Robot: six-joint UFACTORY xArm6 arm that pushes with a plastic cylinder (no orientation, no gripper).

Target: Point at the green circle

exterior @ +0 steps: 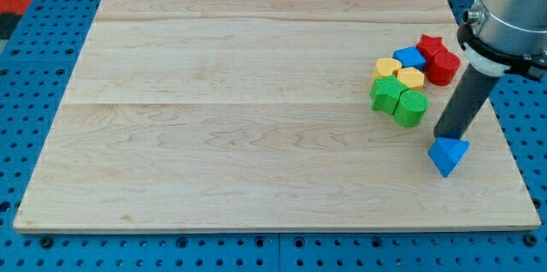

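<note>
Green circle (pixel 411 109) lay on the wooden desk (pixel 239 118) just to the view's left of my tip (pixel 442 138), not touching it. My tip, a plain rod with no jaws, touched the blue triangle (pixel 449 155).

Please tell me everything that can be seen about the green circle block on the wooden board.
The green circle is a short, bright green cylinder with ribbed sides and a flat round top, matte like painted wood or plastic. It stands upright on the wooden board, at the cluster's lower edge toward the view's right. Its left side touches the other green block; the yellow block sits just above it. My tip is apart from it, toward the view's lower right, beside the blue triangle.
</note>
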